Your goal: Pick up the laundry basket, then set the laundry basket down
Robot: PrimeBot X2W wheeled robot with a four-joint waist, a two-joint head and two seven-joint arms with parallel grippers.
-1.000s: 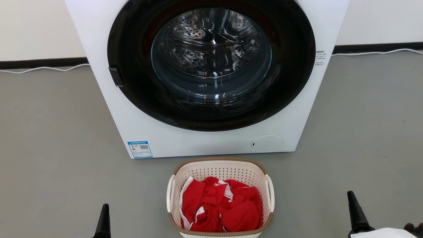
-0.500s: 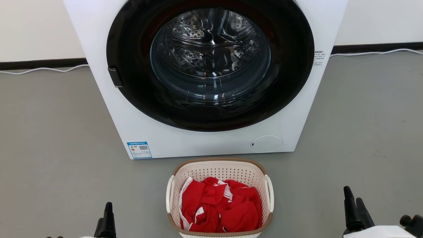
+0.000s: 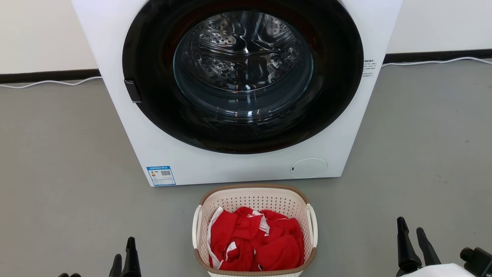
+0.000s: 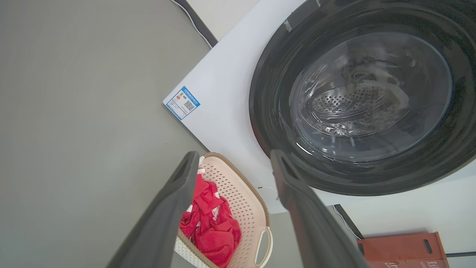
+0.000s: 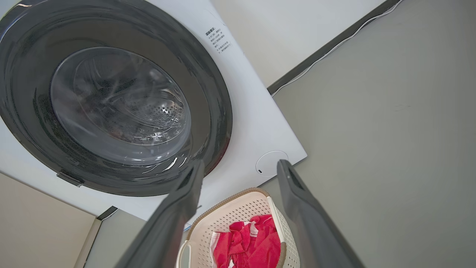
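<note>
— Both pairs of jaws edge inward since a second ago, left jaws at the head view's lower left, right jaws at its lower right. Each now shows a second finger, spread and empty. Has the basket (image 3: 255, 201) shifted?

— No. It sits on the floor (image 3: 77, 173) just before the washer (image 3: 238, 171), between the arms, with red clothes (image 3: 255, 242) heaped inside.

— What could spoil the lift?

— An uneven grip, I judge. If one side catches its handle (image 3: 196, 227) and the other misses, the basket tips and the clothes spill. Those loops look thin, so a finger could slip off.

— Anything in the way?

— The washer stands close behind the far rim, so a forward swing could knock its door (image 3: 153, 115). A white cable (image 3: 434, 61) runs along the wall, well apart. An orange box (image 4: 401, 249) stands near the washer, probably clear.
</note>
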